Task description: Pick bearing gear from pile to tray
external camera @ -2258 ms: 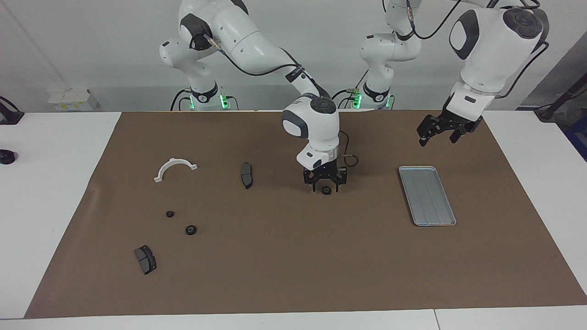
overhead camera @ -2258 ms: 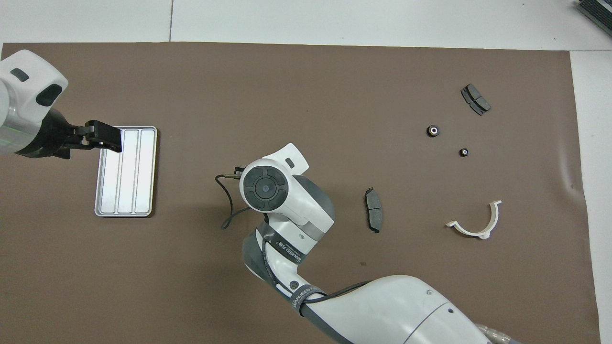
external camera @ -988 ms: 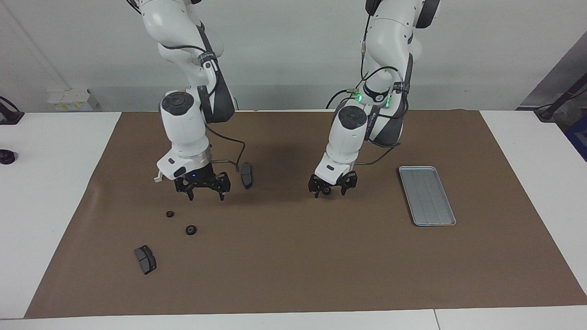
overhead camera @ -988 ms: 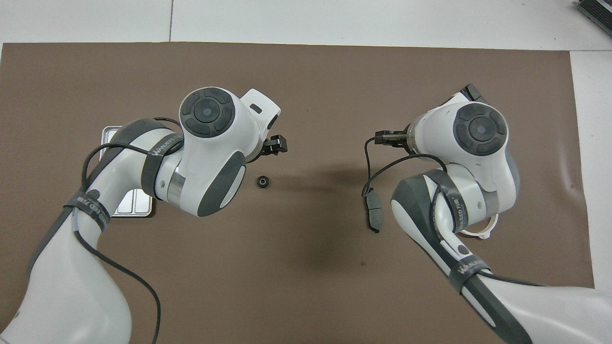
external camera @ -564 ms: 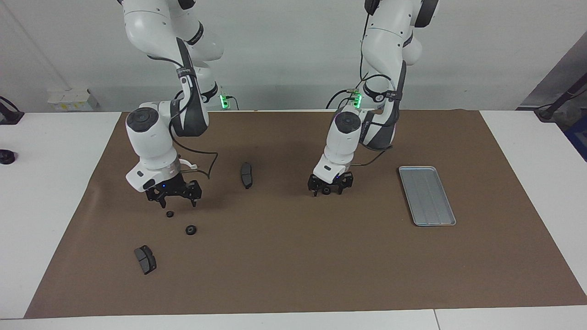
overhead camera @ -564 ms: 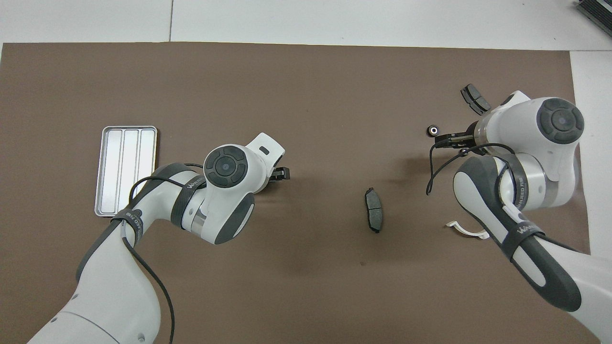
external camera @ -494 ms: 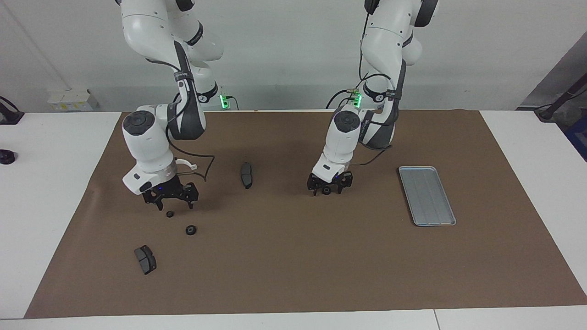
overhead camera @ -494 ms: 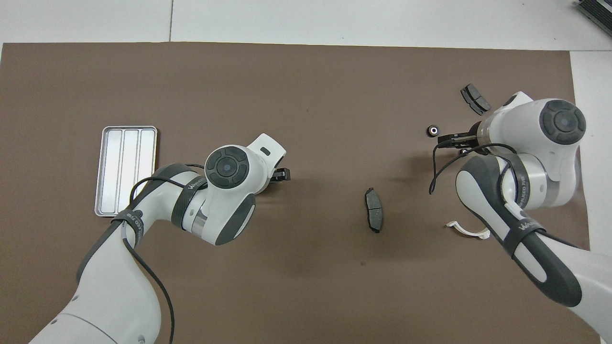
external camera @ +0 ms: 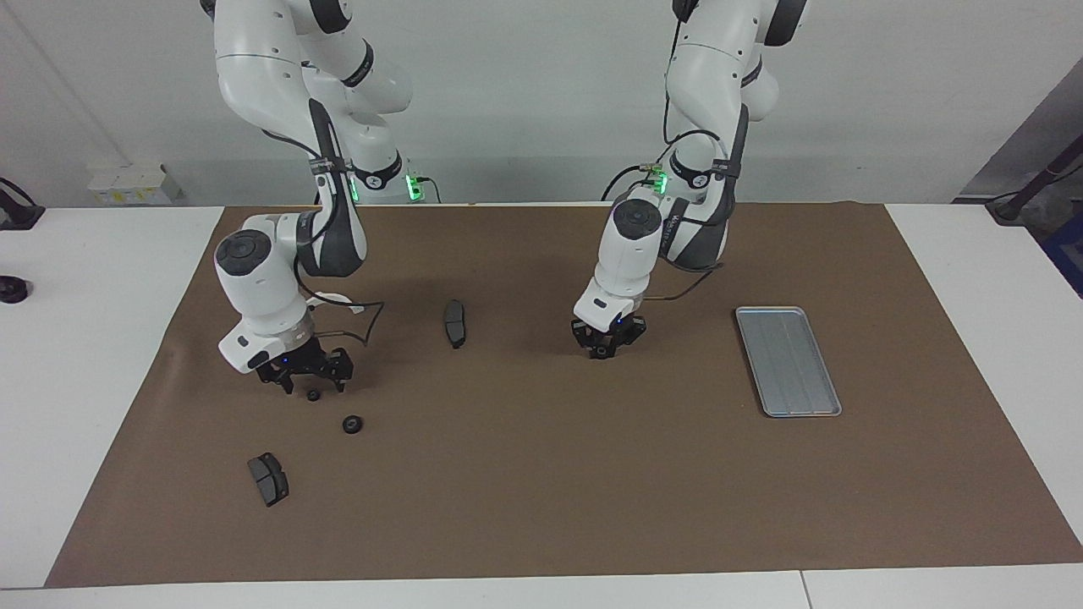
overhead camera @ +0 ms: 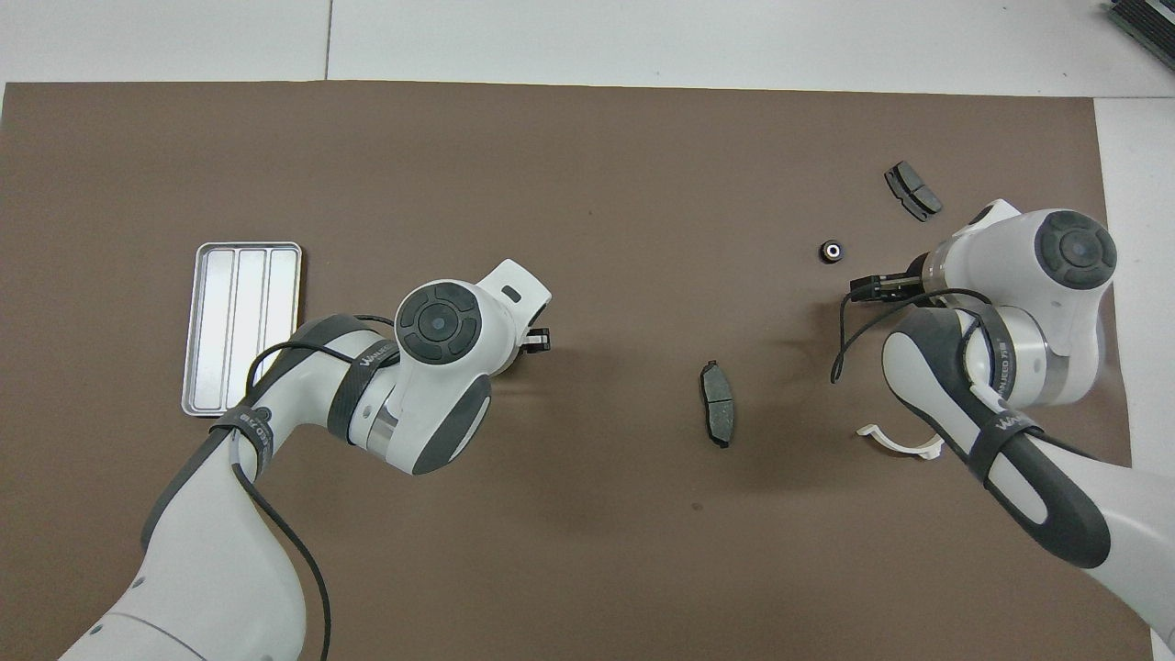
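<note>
The left gripper [external camera: 602,351], mid-desk [external camera: 541,507], has its jaws clamped on a black ring [external camera: 601,352]. The tray [external camera: 788,361] lies toward the left arm's end. The right gripper [external camera: 311,388], jaws apart, straddles a second ring [external camera: 313,395]; a third ring [external camera: 352,424], two pads [external camera: 268,479] [external camera: 455,323] and a white bracket [overhead camera: 904,442] lie around.

Overhead, the left hand [overhead camera: 537,341] is almost wholly covered by its own wrist; the ring [external camera: 600,352] under it shows only from the facing camera. The right arm hides part of the white bracket [overhead camera: 904,447] in both views. Both arms' upper links are cut off by the facing view's top edge.
</note>
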### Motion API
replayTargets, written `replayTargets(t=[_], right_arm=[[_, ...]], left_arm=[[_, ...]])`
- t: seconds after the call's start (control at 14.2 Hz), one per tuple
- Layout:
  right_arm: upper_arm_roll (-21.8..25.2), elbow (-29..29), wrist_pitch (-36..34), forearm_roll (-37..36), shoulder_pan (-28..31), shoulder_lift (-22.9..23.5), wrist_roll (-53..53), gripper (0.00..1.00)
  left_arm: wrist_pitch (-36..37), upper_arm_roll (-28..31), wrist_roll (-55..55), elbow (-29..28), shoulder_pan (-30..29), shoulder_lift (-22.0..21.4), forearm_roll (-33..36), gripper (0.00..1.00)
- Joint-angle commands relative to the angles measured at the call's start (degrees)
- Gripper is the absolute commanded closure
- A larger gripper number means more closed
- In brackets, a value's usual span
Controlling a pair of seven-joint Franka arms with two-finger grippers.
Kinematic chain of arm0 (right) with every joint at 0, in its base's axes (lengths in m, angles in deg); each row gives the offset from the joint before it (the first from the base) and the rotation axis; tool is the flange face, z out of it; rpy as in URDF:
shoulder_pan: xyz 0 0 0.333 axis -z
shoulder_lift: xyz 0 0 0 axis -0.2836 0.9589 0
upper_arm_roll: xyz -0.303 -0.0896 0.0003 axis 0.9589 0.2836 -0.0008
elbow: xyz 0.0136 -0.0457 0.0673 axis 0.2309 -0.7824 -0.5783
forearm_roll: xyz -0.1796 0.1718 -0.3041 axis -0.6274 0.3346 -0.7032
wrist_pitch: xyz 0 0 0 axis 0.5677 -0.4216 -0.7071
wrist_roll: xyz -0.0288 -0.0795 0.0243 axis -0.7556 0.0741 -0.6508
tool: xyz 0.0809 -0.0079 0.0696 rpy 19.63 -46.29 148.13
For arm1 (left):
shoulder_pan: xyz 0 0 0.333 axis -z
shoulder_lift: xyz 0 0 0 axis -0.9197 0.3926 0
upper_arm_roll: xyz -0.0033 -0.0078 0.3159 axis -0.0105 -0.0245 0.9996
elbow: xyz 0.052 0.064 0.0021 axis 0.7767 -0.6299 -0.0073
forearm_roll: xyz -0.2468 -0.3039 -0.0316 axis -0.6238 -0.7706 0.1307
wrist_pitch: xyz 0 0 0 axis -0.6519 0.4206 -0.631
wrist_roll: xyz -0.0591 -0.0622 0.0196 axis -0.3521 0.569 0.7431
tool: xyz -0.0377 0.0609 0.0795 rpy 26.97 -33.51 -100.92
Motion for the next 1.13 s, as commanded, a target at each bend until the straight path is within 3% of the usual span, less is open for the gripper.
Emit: replayTargets(t=[0.0, 0.14, 0.42, 0.78, 0.85, 0.99, 1.06], right_arm=[[-0.96, -1.04, 1.62, 1.11, 1.73, -0.08, 1.74, 0.29], [-0.96, -0.87, 1.80, 1.11, 1.82, 0.18, 1.39, 0.40], [-0.96, -0.69, 3.64, 2.69, 2.52, 0.79, 1.12, 0.45], [-0.96, -0.78, 3.73, 2.78, 2.53, 0.88, -0.28, 0.49], [-0.96, -0.78, 3.64, 2.78, 2.53, 0.88, -0.28, 0.59], [-0.96, -0.69, 3.38, 2.78, 2.44, 0.53, -0.37, 0.98], [-0.96, -0.69, 3.38, 2.78, 2.44, 0.10, -0.37, 1.00]], left_arm=[[1.53, 0.64, 0.70, -1.43, 0.48, -1.44, 0.69, 1.00], [3.02, 0.73, 1.40, -0.12, -0.05, -1.36, 0.61, 1.00], [12.76, 0.90, 4.20, 10.76, -7.14, -0.21, 0.52, 1.00], [15.95, 0.99, 18.77, 10.79, -20.67, -2.85, -0.19, 1.00], [16.30, 0.90, 24.11, 9.83, -24.44, -3.02, -0.19, 1.00], [16.04, 0.90, 32.48, 6.41, -29.38, -4.43, -0.19, 1.00], [15.86, 0.90, 35.22, 4.65, -31.32, -5.21, -0.19, 1.00]])
